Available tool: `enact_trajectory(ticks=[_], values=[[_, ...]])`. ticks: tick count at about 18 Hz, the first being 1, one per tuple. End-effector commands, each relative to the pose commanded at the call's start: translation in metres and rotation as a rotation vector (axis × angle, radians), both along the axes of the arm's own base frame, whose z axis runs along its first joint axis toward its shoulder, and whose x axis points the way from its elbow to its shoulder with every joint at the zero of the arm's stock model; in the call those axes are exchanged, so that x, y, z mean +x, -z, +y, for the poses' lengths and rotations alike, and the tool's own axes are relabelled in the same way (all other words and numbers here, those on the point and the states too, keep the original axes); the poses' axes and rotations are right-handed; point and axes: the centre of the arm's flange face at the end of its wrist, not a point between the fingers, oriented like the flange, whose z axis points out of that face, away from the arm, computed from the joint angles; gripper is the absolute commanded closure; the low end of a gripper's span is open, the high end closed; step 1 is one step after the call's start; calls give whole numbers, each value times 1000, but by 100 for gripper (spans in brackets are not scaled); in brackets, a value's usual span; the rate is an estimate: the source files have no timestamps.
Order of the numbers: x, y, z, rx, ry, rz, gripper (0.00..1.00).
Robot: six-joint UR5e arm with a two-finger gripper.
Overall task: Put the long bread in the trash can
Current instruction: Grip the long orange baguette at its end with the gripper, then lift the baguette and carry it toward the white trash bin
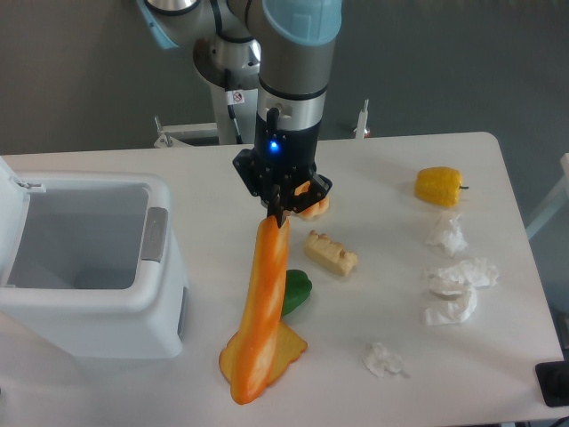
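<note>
The long bread (264,311) is a glossy orange-yellow baguette hanging nearly upright. My gripper (279,213) is shut on its top end and holds it over the middle of the table. Its lower end hangs near a flat orange-edged toast slice (284,349), and I cannot tell whether they touch. The trash can (80,316) is a white boxy bin at the left with its lid open and a grey latch tab (156,234) on its right side. The bread is to the right of the bin, apart from it.
A green item (298,289) lies behind the bread. A pale yellow block (331,253) and a small bun (314,205) lie right of the gripper. A yellow pepper (439,185) sits far right. Crumpled white papers (458,280) (384,359) lie on the right side.
</note>
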Motion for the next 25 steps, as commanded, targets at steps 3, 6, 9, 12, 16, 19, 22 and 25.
enact_trajectory(ticks=[3,6,9,12,16,19,22,25], values=[[1,2,0,-2,2,-2,100],[0,1,-1,-1,0,-1,100],[0,0,0,0,0,0,100],[0,-5,0,6,-1,4,100],[15,-18,-6,21,-12,2,100],[25,-28,-13,21,-8,-20,100],[41,-41,-23,13,-6,-48,100],[56,-58,-31,60,-25,-98,100]])
